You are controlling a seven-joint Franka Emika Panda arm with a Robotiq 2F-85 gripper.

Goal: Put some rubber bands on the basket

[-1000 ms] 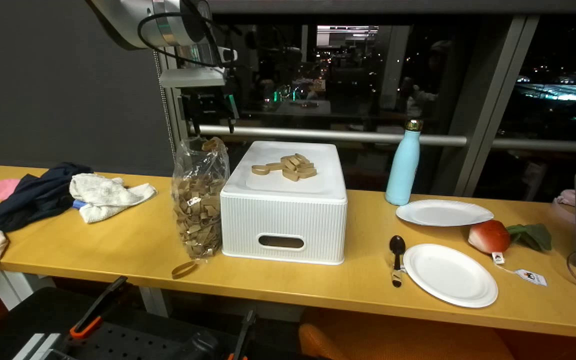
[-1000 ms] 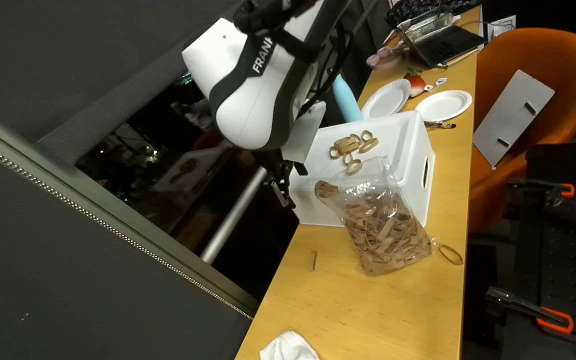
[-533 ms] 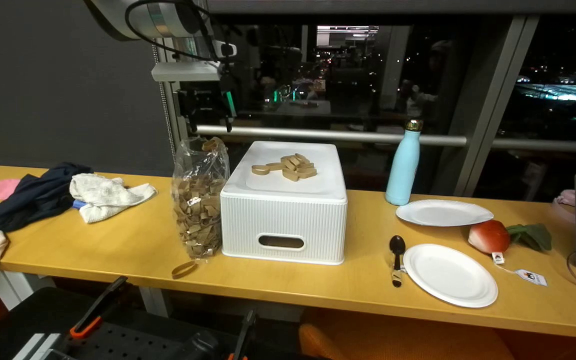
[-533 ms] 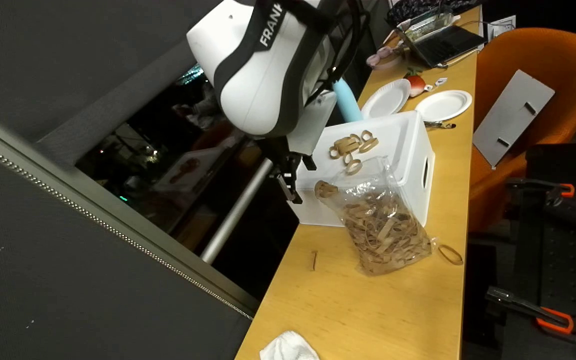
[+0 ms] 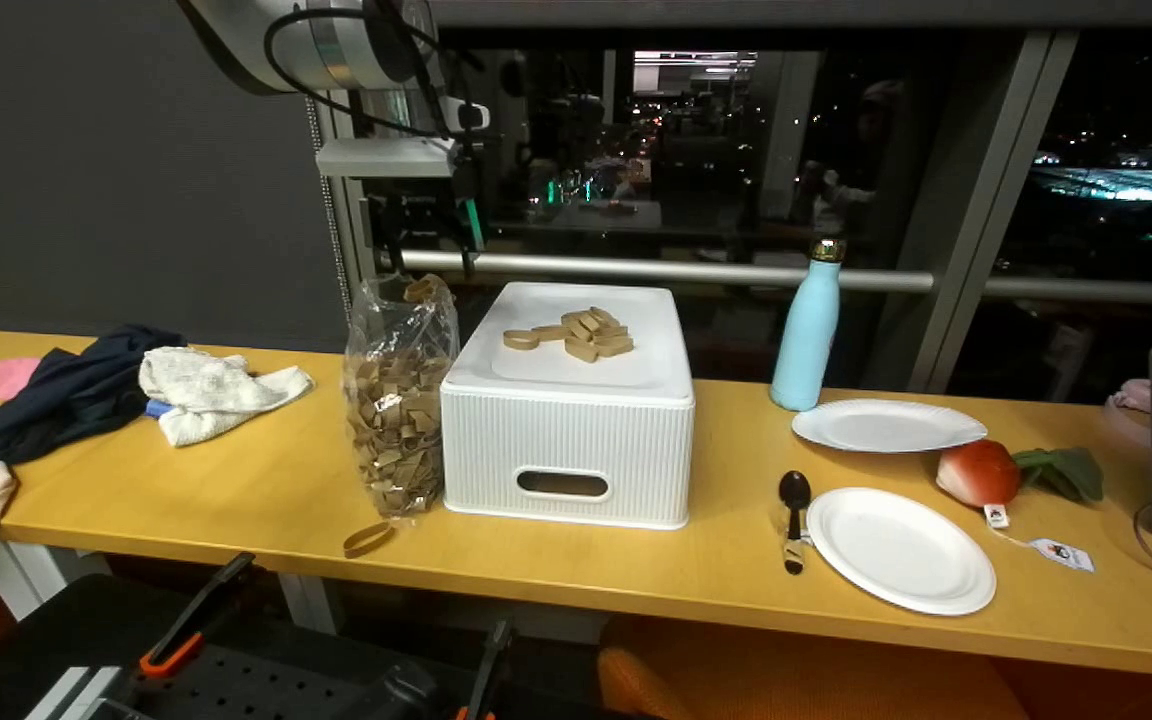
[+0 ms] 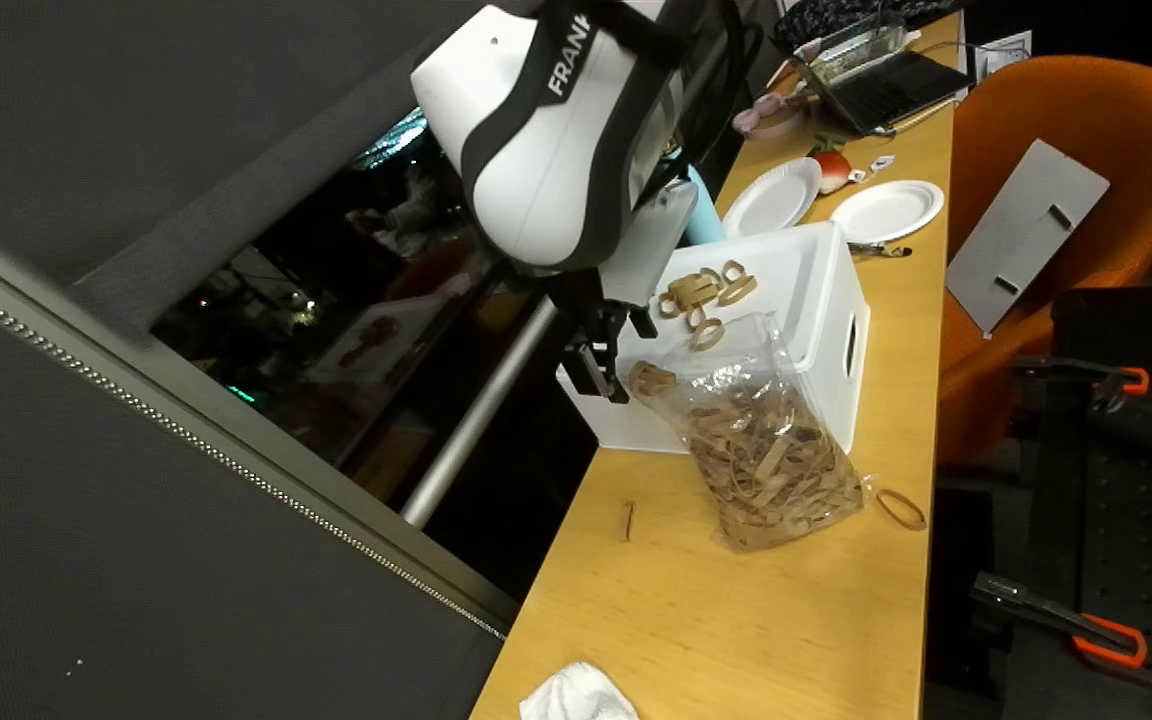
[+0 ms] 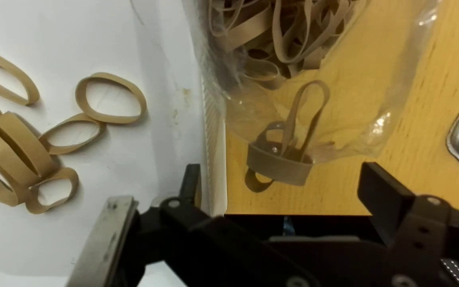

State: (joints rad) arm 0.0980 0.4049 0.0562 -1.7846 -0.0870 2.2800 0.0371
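A white ribbed basket (image 5: 568,455) stands on the table in both exterior views. A pile of tan rubber bands (image 5: 596,335) lies on its flat top, also at the left of the wrist view (image 7: 18,147). A clear bag of rubber bands (image 5: 398,420) stands against the basket's side, and in an exterior view (image 6: 771,460) it leans. A few bands (image 7: 279,165) sit at the bag's mouth. My gripper (image 7: 283,179) is open and empty. It hangs above the bag's mouth in an exterior view (image 5: 432,264), with the mouth bands showing between its fingers, apart from them.
A loose band (image 5: 368,540) lies by the table's front edge, another (image 6: 628,520) nearer the window. Right of the basket are a blue bottle (image 5: 806,335), white plates (image 5: 901,550), a spoon (image 5: 794,520) and a toy radish (image 5: 979,473). Cloths (image 5: 216,390) lie left. A window rail (image 5: 736,270) runs behind.
My gripper, open throughout, has shifted towards the bag's mouth. It rose slightly, then came down a little. The bag, basket and bands stay where they were.
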